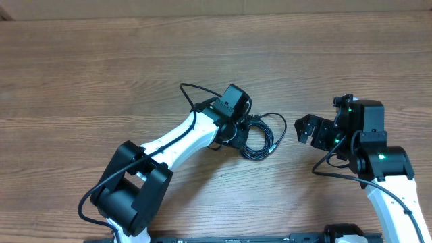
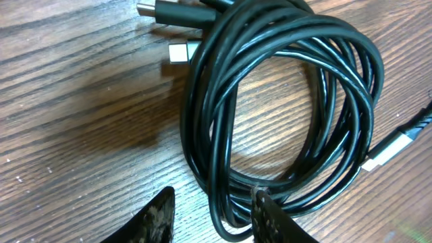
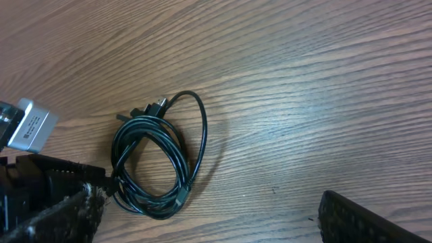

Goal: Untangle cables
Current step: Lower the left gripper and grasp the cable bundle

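- Cables (image 1: pixel 260 138): thin black wires wound together into one roughly round coil, lying flat on the wooden desk (image 1: pixel 101 67) near its middle. They sit just right of the left arm's wrist and well apart from the right arm.
- Coil detail, left wrist view: several glossy strands (image 2: pixel 283 101) run side by side around a bare patch of wood. A silver-tipped plug (image 2: pixel 179 52) lies just outside the coil at upper left, and a second plug end (image 2: pixel 388 152) lies at the right edge.
- Outer loop, right wrist view: one looser strand (image 3: pixel 202 135) bows out beyond the tight coil (image 3: pixel 152 169), and plug ends (image 3: pixel 156 104) gather at the top.
- Left pincer (image 1: pixel 236 129): spread. In its own camera view the pincer (image 2: pixel 212 219) straddles the lower-left strands of the coil, with one finger (image 2: pixel 162 216) outside on the wood and the other at the coil's inner edge. No strand is clamped.
- Right pincer (image 1: pixel 302 129): spread wide and holding nothing, right of the coil and facing it. Its fingers (image 3: pixel 67 216) frame the lower corners of its own view.
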